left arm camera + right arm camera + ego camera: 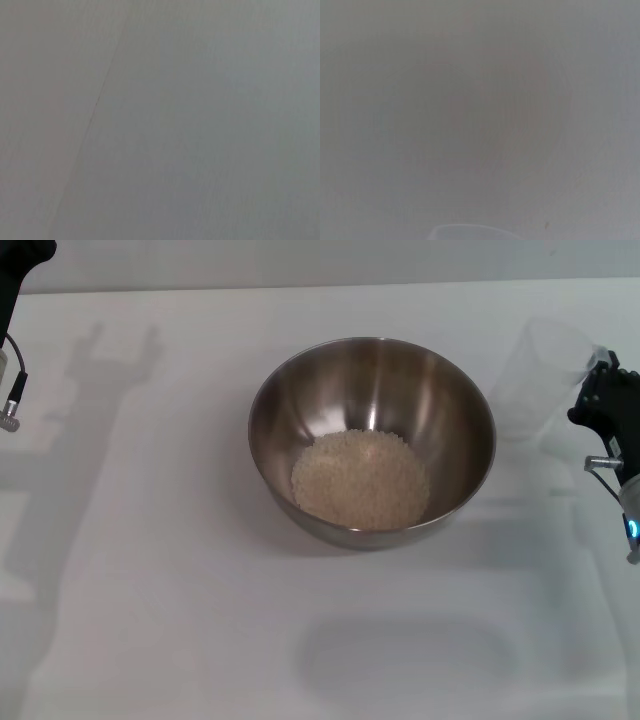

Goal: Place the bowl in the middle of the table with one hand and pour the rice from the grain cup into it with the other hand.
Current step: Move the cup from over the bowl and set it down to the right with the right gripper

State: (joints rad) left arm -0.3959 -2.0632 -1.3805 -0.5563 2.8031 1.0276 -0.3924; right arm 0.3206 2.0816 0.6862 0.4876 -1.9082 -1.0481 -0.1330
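So my right gripper [603,390] is out at the right edge of the table [150,570], pinched on the grain cup [545,380], which sits upright-ish just to its left and looks see-through empty from here. The rice [360,480] is heaped in the bottom of the bowl [372,440], further left of the cup and roughly mid-table, so I'd call the pour done. What's left is parking the cup: I'd bring it down level, let the base touch before letting go, and keep it well apart from the bowl's rim so nothing gets nudged. My left gripper [12,390] hangs way over at the far left edge; it's spread open. Surface is plain white, flat, just shadows on it. Both wrist cams show blank pale surface, with the cup's rim at the bottom edge of the right one.
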